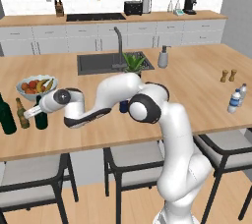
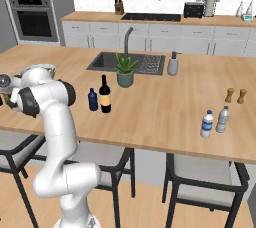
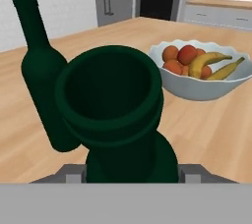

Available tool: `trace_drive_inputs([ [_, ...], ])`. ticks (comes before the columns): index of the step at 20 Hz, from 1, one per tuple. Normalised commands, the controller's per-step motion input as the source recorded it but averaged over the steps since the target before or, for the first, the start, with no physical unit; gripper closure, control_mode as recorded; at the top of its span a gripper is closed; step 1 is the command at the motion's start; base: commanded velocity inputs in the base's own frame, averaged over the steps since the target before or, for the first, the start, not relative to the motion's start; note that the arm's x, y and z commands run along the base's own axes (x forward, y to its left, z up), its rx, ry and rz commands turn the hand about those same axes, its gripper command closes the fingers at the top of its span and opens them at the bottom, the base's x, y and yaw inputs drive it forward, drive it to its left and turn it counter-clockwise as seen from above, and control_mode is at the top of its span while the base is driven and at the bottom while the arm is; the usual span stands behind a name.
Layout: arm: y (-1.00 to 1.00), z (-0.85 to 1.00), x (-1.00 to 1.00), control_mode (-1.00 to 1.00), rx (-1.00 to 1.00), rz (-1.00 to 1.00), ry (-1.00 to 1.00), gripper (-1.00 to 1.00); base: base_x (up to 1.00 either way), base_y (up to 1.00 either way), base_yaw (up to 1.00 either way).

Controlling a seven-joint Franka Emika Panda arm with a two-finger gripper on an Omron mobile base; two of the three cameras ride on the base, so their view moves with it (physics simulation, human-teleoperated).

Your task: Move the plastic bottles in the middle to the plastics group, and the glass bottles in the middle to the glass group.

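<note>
I have the fingers (image 1: 30, 112) clamped on the slim green bottle (image 1: 41, 118), which stands upright just in front of the fruit bowl (image 1: 37, 86), on the side nearest the counter's (image 1: 197, 78) front edge. In the hand view its open mouth sits right between the two tips, so the long axis runs vertically and close against the hand. I cannot tell whether its base touches the wood or hangs just above it. The relation that matters now, as I judge it: the glass group lies beyond the held bottle, further from the bowl, with the small amber beer bottle (image 1: 22, 114) just beside it and the stout dark green bottle (image 1: 6, 115) outermost. Setting down looks a matter of lowering straight without knocking the amber one. All three are smooth, hard, round and easily tipped. Far to the other side of the bowl, near the potted plant (image 2: 124, 70), wait the short dark blue bottle (image 2: 93, 100) and the near-black wine bottle (image 2: 105, 95) with its cream label, while the clear water bottles (image 2: 214, 122) stand well beyond them
</note>
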Motion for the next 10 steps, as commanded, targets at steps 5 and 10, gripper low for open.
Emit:
trace_drive_inputs([
  [5, 0.0, 0.0, 0.0, -1.0, 0.0, 0.0, 0.0, 1.0, 0.0, 0.0, 0.0],
  [10, 0.0, 0.0, 0.0, -1.0, 0.0, 0.0, 0.06, 1.0, 0.0, 0.0, 0.0],
])
